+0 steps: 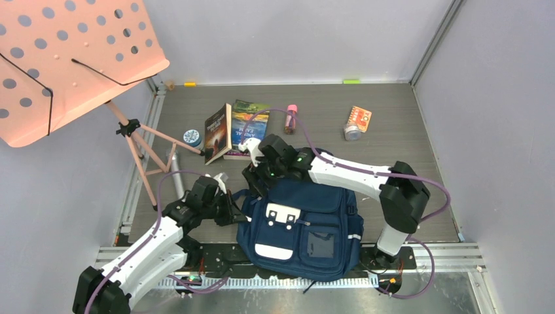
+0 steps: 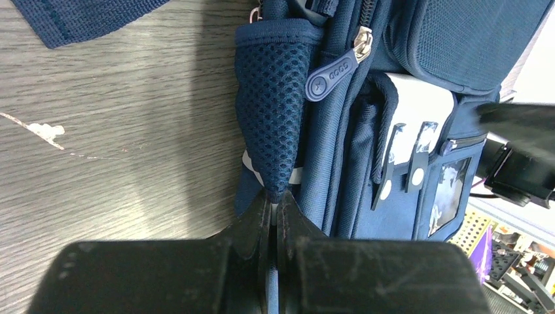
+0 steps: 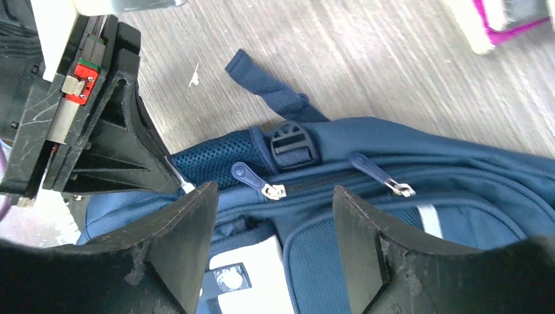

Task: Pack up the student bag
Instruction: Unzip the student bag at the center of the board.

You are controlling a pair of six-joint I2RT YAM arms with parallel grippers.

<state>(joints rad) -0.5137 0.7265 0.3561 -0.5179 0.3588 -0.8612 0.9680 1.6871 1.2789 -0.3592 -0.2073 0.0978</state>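
In the upper left of the top view, a pink music stand (image 1: 65, 59) with round holes leans over the grey wood-grain table (image 1: 393, 122). Pale walls close the table on three sides, and a metal rail (image 1: 451, 252) runs along the bottom edge. To the right of the stand lie a small tape roll (image 1: 192, 137), two books (image 1: 218, 133), a pink-capped bottle (image 1: 290, 119) and an orange jar (image 1: 358, 122).

The left gripper (image 2: 273, 209) sits at lower left of centre. Its fingers are pressed together on the tip of the mesh side pocket (image 2: 271, 104). The student bag (image 1: 304, 229) lies flat at lower centre, front upward, against the bottom rail. The right gripper (image 3: 275, 191) hangs over the top edge of the bag. Its fingers are wide apart and hold nothing, and a zipper pull (image 3: 252, 178) shows between them.
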